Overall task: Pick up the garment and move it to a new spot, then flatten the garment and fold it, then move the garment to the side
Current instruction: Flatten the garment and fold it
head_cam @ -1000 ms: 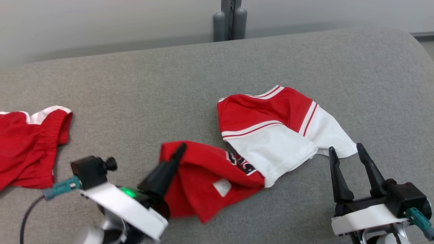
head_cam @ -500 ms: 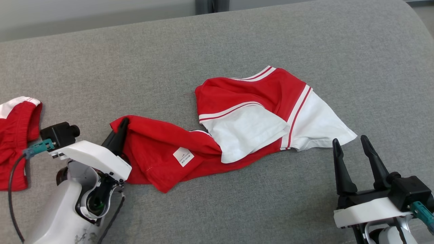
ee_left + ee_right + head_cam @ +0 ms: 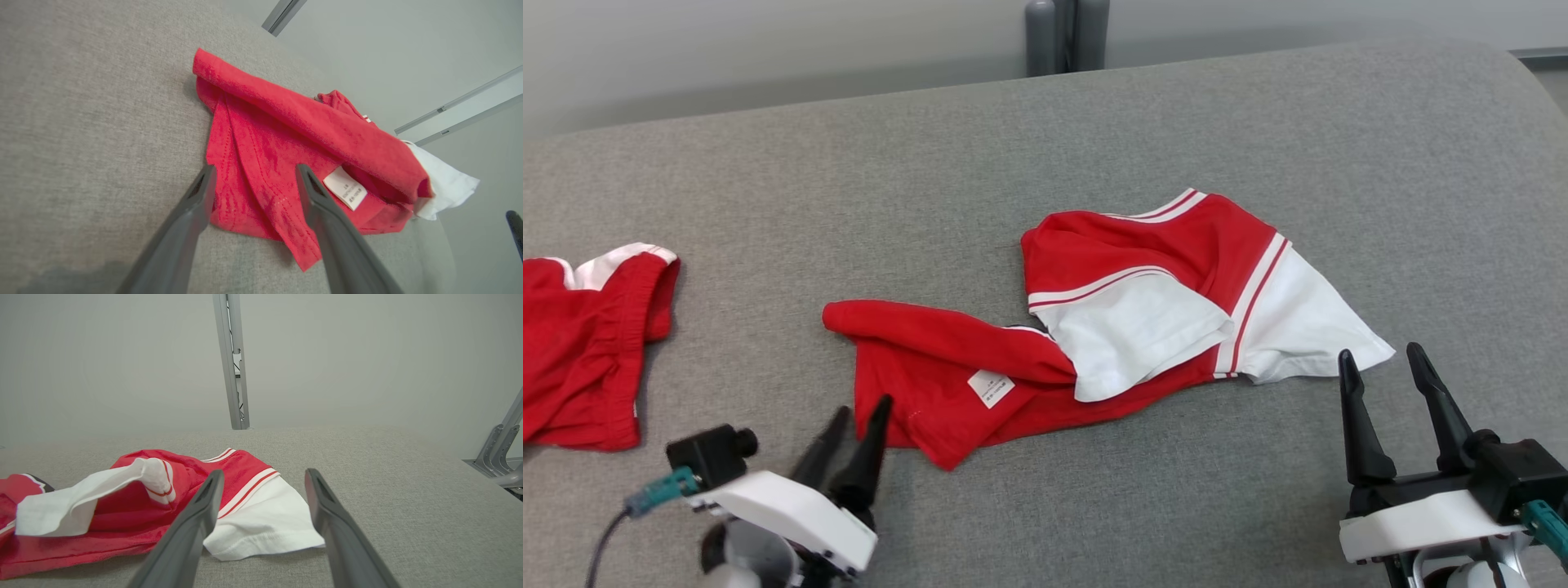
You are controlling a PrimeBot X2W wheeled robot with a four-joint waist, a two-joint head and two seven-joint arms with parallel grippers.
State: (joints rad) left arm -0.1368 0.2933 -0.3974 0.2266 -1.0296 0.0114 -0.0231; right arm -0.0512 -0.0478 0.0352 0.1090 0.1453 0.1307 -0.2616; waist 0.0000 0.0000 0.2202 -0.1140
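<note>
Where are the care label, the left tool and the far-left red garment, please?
care label (image 3: 992, 388): head view, tag's middle.
left tool (image 3: 863, 406): head view, between its fingertips.
far-left red garment (image 3: 580, 359): head view, its red middle.

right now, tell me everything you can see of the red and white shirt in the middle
The shirt is red knit-looking cloth with white panels and red-and-white stripe trim. It lies crumpled on the grey surface, partly folded over itself: a red part runs left in a rolled ridge, white parts sit right. A small white label shows on the red. Neither gripper holds it; the open left gripper is by its near left edge, the open right gripper by its white corner.
</note>
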